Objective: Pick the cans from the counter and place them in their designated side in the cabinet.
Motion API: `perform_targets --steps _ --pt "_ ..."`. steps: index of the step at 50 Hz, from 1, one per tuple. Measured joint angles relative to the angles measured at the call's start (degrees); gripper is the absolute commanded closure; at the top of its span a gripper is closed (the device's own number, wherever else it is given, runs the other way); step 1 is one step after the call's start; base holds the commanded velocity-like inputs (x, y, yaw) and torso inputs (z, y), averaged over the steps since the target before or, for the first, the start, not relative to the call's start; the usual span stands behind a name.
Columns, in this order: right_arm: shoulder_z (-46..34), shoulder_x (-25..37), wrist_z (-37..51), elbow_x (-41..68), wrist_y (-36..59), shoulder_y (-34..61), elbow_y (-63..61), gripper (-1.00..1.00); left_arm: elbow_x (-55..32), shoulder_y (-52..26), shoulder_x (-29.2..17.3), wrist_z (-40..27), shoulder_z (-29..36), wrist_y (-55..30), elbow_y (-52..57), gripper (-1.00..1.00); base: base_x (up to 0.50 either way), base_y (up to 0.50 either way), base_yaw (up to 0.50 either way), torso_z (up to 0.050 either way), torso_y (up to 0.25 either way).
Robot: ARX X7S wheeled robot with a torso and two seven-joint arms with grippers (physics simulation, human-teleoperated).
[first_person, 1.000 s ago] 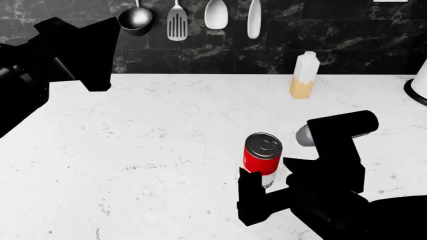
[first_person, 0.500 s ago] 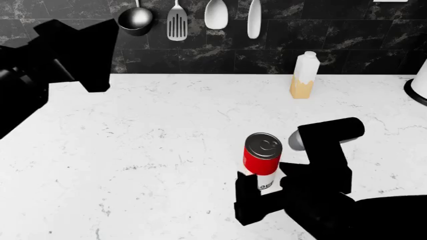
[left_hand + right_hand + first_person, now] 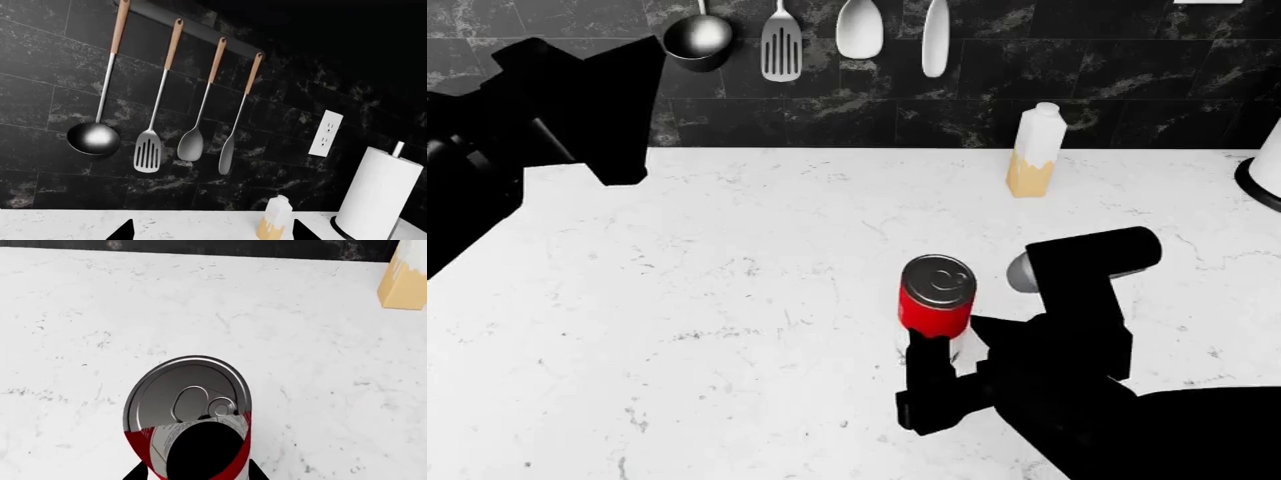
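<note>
The red-and-white soup can point(image 3: 937, 296) stands upright mid-worktop point(image 3: 721, 280), at 7 o'clock from the carton-like bottle point(image 3: 1036, 150). The right gripper point(image 3: 950, 372) has its jaws around the can's lower half; whether they already pinch I cannot tell. I would squeeze squarely across the body and lift straight up, so it does not tip.

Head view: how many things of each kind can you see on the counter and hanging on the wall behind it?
Hanging utensils: 4 (ladle, slotted turner, spoon, spatula)
Soup can: 1
Carton-like bottle: 1
Paper towel roll, cut off at the edge: 1
Total: 7
</note>
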Motion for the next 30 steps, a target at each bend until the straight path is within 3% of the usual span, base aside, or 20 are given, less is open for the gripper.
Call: perform_targets --steps 9,30 --pt "3.12 1.33 2.10 6.78 2.26 8.27 -3.11 1.00 -0.57 -1.05 -0.08 -0.49 0.14 0.22 0.12 -1.00 0.00 0.00 0.00 0.000 0.000" --pt "14.57 3.49 8.42 34.69 10.05 40.23 -2.05 1.00 -0.78 -3.00 0.33 -1.04 1.03 0.36 -0.07 -1.00 0.00 0.00 0.00 0.000 0.000"
